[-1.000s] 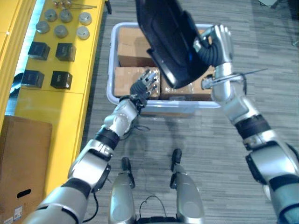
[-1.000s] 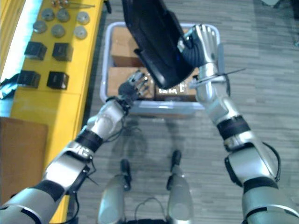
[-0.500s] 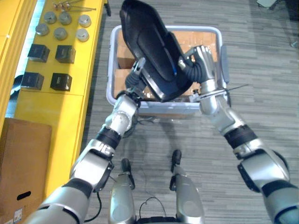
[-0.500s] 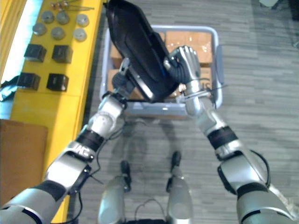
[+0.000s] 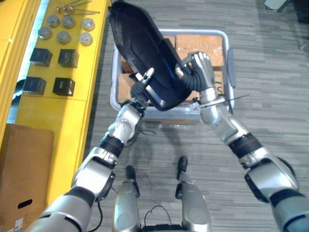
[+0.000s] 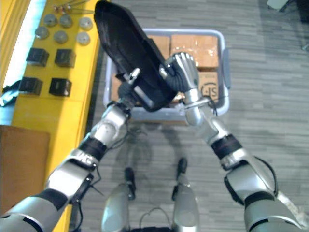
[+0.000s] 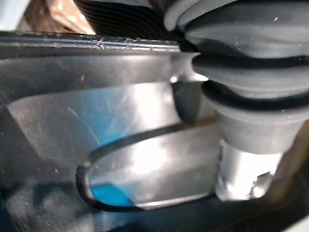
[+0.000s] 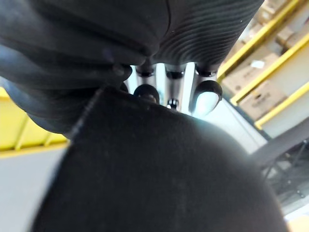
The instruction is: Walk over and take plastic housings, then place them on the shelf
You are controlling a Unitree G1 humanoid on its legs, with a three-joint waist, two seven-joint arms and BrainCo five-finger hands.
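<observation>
Gripping the right edge of a large black housing (image 5: 140,48), the right hand (image 5: 200,67) has its fingers curled over the rim, and its own wrist view shows the fingertips (image 8: 207,94) hooked just past that edge. The left hand (image 5: 140,91) takes the housing's lower left edge: one silver finger (image 5: 147,74) lies on the upper face while the rest of the hand sits beneath, so it pinches the shell between them. The left wrist view looks from very close onto the housing's glossy surface, with a raised oval outline. The housing hangs in the air between both hands, tilted, directly above a pale grey-blue bin (image 5: 169,112). Its lower end is over the bin's near wall, and its upper end reaches past the bin's far left corner. Inside the bin lie brown cardboard boxes (image 5: 199,42), partly hidden behind the housing. The bin stands on a grey plank floor (image 5: 270,87). Just left of the bin runs a yellow shelf (image 5: 58,106). On it, round metal discs (image 5: 63,36) sit level with the bin's far end and four black cubes (image 5: 63,86) level with its near half. A brown carton (image 5: 24,169) sits left of the bin, nearer the robot.
</observation>
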